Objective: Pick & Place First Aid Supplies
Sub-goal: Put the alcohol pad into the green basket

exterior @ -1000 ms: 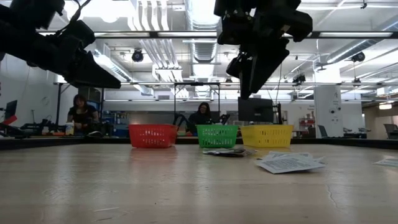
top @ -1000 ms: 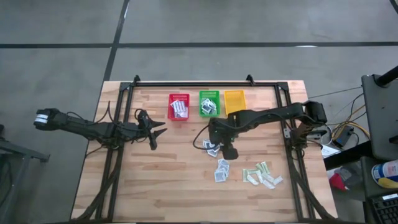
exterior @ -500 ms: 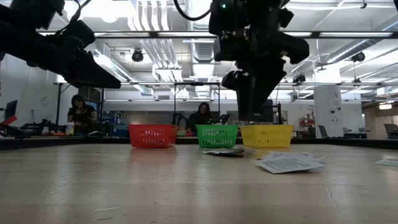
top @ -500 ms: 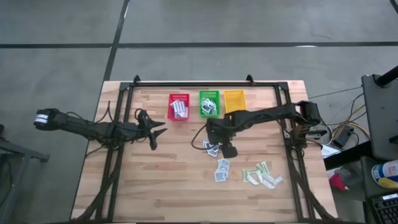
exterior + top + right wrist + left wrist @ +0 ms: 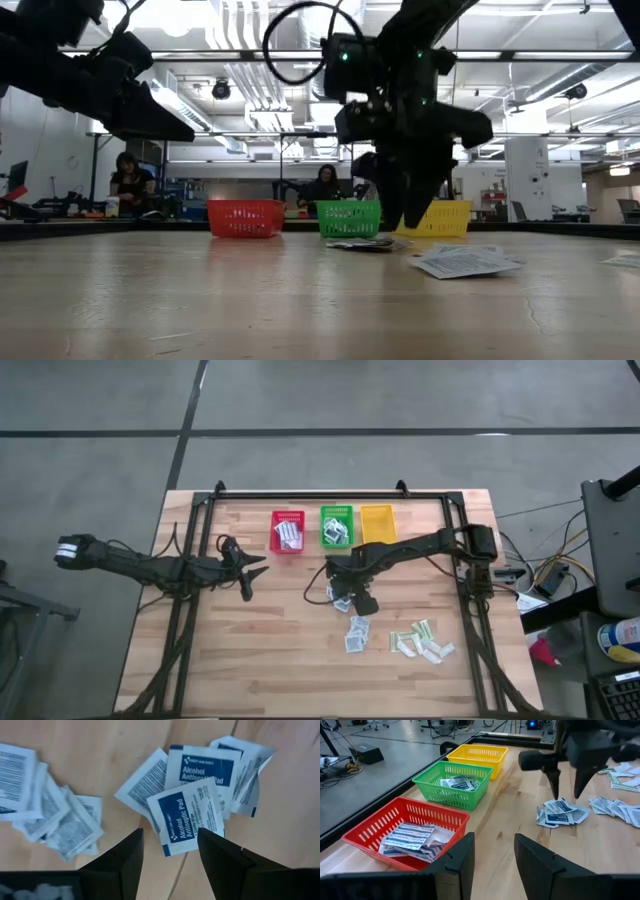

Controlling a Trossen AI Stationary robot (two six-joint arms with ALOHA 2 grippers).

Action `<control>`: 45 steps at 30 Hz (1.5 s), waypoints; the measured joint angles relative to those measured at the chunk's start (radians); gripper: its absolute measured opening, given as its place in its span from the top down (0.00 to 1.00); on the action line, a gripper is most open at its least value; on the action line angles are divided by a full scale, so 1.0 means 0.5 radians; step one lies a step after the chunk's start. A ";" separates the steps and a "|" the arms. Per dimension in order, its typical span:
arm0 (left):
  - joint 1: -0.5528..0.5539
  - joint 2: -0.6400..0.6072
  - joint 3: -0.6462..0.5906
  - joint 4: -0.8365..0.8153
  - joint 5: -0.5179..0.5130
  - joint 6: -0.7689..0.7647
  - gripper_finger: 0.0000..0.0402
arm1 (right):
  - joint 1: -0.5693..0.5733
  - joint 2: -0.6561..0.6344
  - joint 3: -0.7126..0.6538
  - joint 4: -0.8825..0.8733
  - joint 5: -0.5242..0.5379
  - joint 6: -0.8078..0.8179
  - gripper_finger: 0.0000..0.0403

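A pile of small square white-blue packets [image 5: 187, 817] lies flat on the wooden table [image 5: 260, 650], near its middle [image 5: 338, 598]. My right gripper [image 5: 167, 855] hangs open just above this pile, pointing steeply down, fingertips on either side of the top packet and clear of it [image 5: 566, 792]. More white packets [image 5: 356, 633] and pale green-beige strips [image 5: 420, 642] lie nearer the front right. My left gripper [image 5: 250, 572] waits open above the table's left part, touching nothing.
A red basket [image 5: 287, 532], a green basket [image 5: 336, 526] and a yellow basket [image 5: 377, 523] stand in a row at the far edge; the red and green ones hold packets. A dark frame [image 5: 300, 493] borders the table. People sit in the room beyond.
My right gripper has come down toward the pile of square packets, shifting slightly toward the table's left edge and rolling a little. The packets have not moved.
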 joint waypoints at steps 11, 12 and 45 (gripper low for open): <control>-0.001 0.000 0.000 0.006 0.000 -0.002 0.67 | -0.033 0.125 0.008 0.012 0.000 0.023 0.55; 0.000 0.000 0.000 0.005 0.000 -0.002 0.67 | -0.033 0.125 0.008 0.012 0.000 0.023 0.55; -0.001 0.000 0.000 0.005 0.000 0.003 0.67 | -0.031 0.052 -0.003 -0.130 -0.006 0.059 0.89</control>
